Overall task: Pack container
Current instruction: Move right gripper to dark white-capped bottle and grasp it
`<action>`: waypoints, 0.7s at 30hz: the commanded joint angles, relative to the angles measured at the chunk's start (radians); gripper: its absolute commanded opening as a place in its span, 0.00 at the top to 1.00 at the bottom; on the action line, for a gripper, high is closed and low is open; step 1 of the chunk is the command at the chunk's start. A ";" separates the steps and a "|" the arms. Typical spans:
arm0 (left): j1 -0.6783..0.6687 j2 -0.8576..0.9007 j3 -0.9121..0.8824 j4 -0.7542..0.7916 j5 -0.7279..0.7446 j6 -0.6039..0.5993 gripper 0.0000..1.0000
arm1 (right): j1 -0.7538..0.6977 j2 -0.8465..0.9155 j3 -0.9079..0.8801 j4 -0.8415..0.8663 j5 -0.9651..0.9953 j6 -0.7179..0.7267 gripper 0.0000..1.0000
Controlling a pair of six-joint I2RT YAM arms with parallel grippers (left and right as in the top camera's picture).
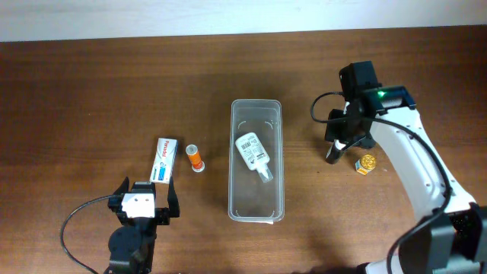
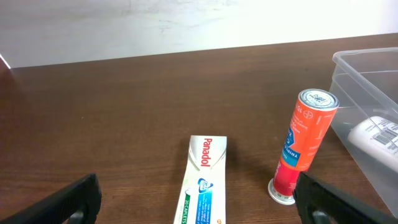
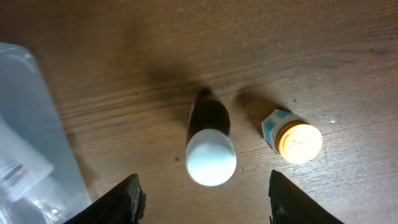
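Dark white-capped bottle point(image 3: 210, 146), upright right of the container point(image 1: 256, 102) below open jaws of the right gripper point(image 3: 208, 199), may topple onto the gold-lidded jar point(image 3: 295, 142) if nudged; left gripper point(image 2: 202, 202) wide open

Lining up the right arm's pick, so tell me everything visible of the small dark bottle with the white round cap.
The small dark bottle stands upright on the brown wooden table, seen from above, so its smooth white cap hides most of the dark body. It stands apart from the clear plastic container and the gold-lidded jar. The open right gripper hovers above it, fingers not touching.
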 commanded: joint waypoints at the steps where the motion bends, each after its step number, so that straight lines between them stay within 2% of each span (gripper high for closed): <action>1: 0.004 -0.008 -0.006 0.003 0.007 0.016 0.01 | -0.006 0.060 0.016 0.006 0.036 0.001 0.43; 3: 0.004 -0.008 -0.006 0.003 0.007 0.016 0.01 | -0.006 0.079 0.016 0.010 0.037 0.002 0.48; 15: 0.004 -0.008 -0.006 0.003 0.007 0.016 0.00 | -0.006 0.100 0.011 0.025 0.037 0.013 0.49; 21: 0.004 -0.008 -0.006 0.003 0.007 0.016 0.01 | -0.006 0.100 0.000 0.028 0.036 0.017 0.53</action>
